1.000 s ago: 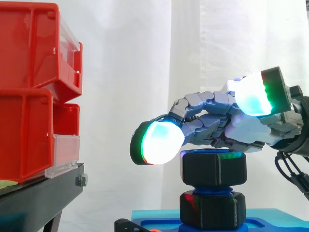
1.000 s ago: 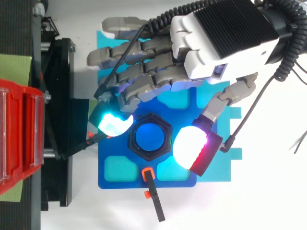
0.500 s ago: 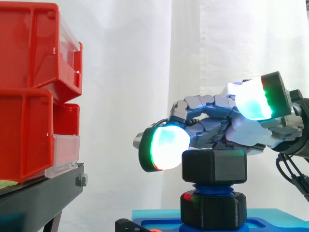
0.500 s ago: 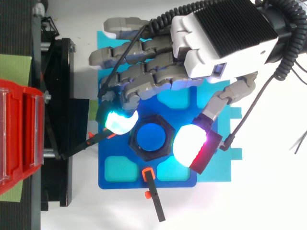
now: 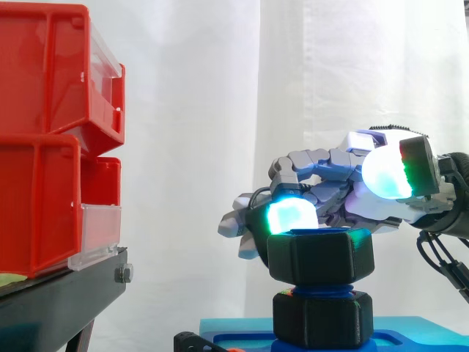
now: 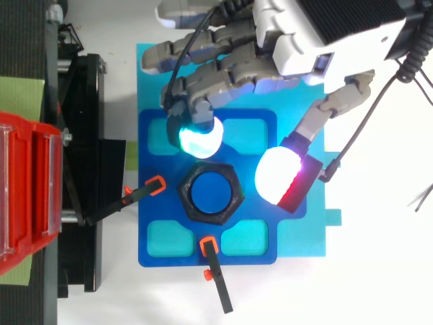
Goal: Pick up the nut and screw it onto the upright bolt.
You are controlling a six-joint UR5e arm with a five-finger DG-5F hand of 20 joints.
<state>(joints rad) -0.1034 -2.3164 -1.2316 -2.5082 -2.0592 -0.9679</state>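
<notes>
White tabletop [image 6: 379, 284], cyan base [image 6: 301, 230] flat on it (blue pocketed plate [image 6: 152, 166] on top), black stand [image 6: 88, 122] alongside w/ red bins [image 5: 44, 183].

We see a black nut [image 6: 236, 195] ringing a blue bolt [image 6: 210, 192], on a royal-blue plate [image 6: 260, 247] over a cyan sheet [image 6: 301, 233]. The robot hand [image 6: 325, 34] is grey and white. One pad [image 6: 198, 137] glows cyan-green, another [image 6: 277, 177] white edged red. The bins [image 5: 44, 147] are red, the stand [image 5: 58, 301] black.

Hand [image 6: 318, 34], fingers relaxed, thumb apart
</notes>
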